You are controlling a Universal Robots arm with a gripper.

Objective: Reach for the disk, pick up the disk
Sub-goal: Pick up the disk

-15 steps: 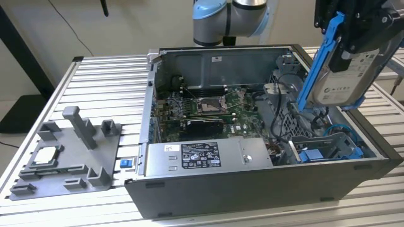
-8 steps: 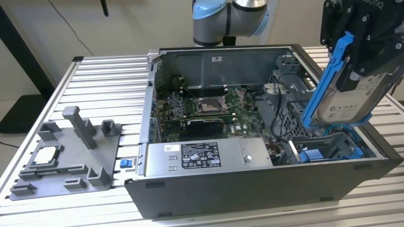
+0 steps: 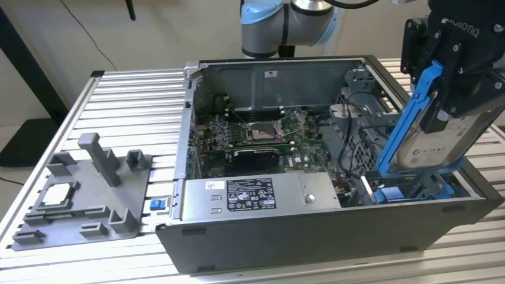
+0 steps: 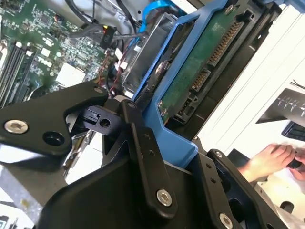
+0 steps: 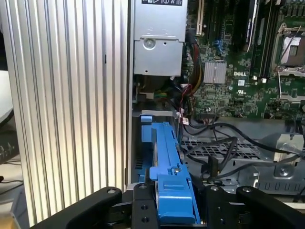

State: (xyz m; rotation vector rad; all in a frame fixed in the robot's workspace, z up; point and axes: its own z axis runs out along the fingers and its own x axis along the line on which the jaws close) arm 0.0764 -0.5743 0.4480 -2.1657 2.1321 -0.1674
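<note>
The disk (image 3: 448, 139), a silver drive with a white label and blue rails, stands nearly upright and tilted above the case's corner on the exterior view's right. Its lower end is close to the blue drive bay (image 3: 414, 190). My gripper (image 3: 456, 89) is shut on the disk's upper part. The second wrist view shows the disk's green circuit-board side (image 4: 205, 62) and its blue rail running between my black fingers (image 4: 138, 138). In the first wrist view the blue rail (image 5: 167, 157) sits clamped in my gripper (image 5: 174, 202).
The open computer case (image 3: 316, 236) holds a motherboard (image 3: 261, 133), loose black cables (image 3: 351, 142) and a grey labelled metal box (image 3: 256, 195). A grey fixture (image 3: 87, 189) with a small square chip (image 3: 57, 194) stands on the slatted table (image 3: 134, 100). A person's hand (image 4: 267, 160) is nearby.
</note>
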